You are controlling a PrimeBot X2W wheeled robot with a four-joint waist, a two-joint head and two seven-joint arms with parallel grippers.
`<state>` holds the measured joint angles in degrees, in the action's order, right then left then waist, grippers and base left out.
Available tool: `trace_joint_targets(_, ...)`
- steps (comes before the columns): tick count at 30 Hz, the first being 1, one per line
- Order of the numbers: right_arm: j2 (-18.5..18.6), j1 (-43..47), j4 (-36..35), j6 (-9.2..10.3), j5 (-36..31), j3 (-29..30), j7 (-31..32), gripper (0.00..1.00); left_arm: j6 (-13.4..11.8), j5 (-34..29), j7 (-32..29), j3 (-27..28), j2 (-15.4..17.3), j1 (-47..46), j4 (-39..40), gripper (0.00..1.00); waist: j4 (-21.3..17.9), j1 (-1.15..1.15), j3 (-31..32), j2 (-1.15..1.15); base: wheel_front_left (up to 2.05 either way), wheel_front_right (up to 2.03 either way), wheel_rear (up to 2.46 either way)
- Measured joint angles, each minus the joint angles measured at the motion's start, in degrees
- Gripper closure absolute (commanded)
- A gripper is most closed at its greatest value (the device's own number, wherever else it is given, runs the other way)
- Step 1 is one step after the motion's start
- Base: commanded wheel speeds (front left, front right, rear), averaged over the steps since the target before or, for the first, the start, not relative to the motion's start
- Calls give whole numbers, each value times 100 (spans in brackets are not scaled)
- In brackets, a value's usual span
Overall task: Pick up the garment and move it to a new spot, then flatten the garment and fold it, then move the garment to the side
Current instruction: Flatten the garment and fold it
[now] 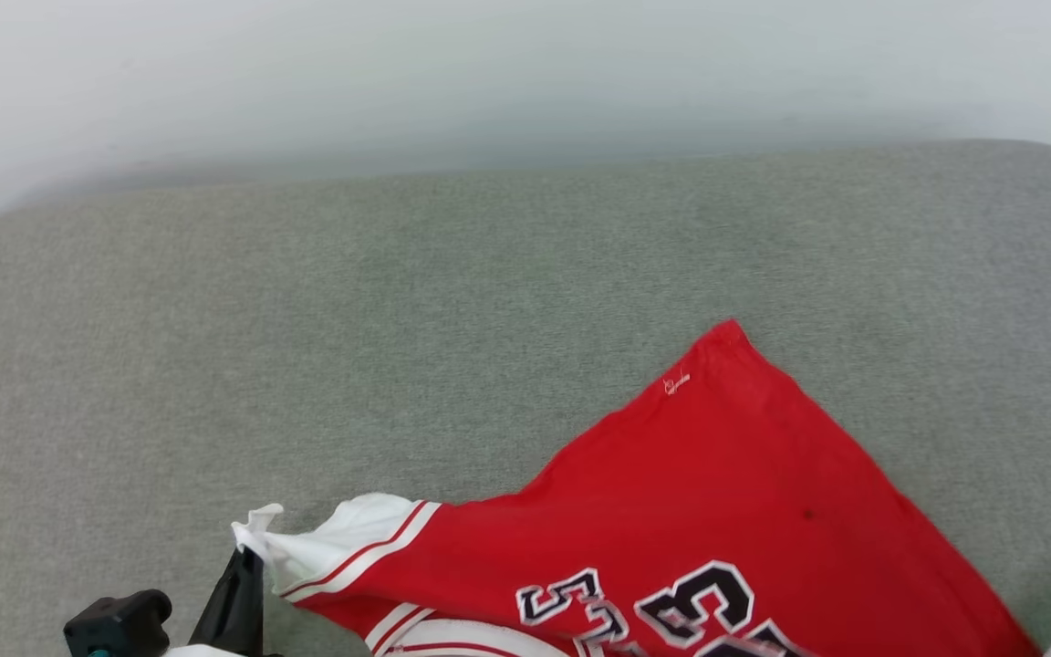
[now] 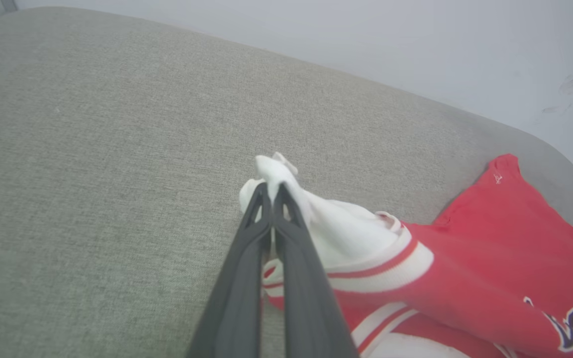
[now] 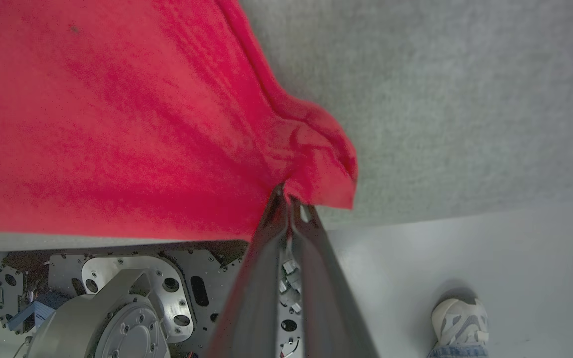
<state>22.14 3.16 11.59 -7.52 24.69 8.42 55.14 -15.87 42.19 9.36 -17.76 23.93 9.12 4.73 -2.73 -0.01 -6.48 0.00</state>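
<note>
Right, head view first: the garment (image 1: 717, 493) sits low and right of centre on the grey-green padded surface (image 1: 398, 301). Its red body runs to a point up the frame, and black numerals outlined in white show at the bottom edge. One white sleeve with red striped trim stretches out to the left, and there's the left gripper (image 1: 250, 558) at the lower left, its dark fingers pressed together on the very tip of that sleeve.

Over to the left wrist view: the two long fingers (image 2: 246, 278) meet at their tips with no gap between them, pinching a bunched fold of white sleeve cloth. The sleeve's striped cuff and the red body trail off to the right across the padded surface, and a pale wall (image 2: 416, 49) stands behind.

Now the right wrist view: the right gripper (image 3: 286, 201) is clamped tight as well, its tips buried in a puckered corner of red fabric. From that pinch the cloth spreads taut up and to the left over the padded surface. Below the cloth's edge you can see the robot's metal base (image 3: 117, 298), and a person's pale shoe (image 3: 459, 320) stands on the light floor (image 3: 465, 248) at the lower right.
</note>
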Motion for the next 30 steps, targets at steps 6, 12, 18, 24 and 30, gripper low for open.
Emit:
trace_joint_targets(6, -389, 272, -434, 0, 267, 393, -727, 0, -140, -18, -172, 8, 110, 98, 148, 100, -193, 0, 95, 0, 0, 0, 0)
trace_joint_targets(12, -360, -414, -853, 1, 309, 647, -2256, 0, -186, -74, -291, -48, 168, -24, 334, 100, -129, 0, -44, 0, 0, 0, 0)
trace_joint_targets(18, -363, -1627, -598, 1, 138, 514, -3237, 0, -135, -194, -315, -186, 142, -413, 489, 100, 28, 1, -383, 0, 0, 0, 0)
trace_joint_targets(24, -71, -2685, -202, 1, 162, -162, -1991, 0, 35, -327, -303, -379, -18, -1060, 492, 100, 346, 2, -849, 0, 0, 0, 0)
trace_joint_targets(30, -85, -3559, -166, 1, -113, -755, 141, 0, 227, -378, -210, -563, -221, -1511, 320, 100, 709, 2, -1291, 0, 0, 0, 0)
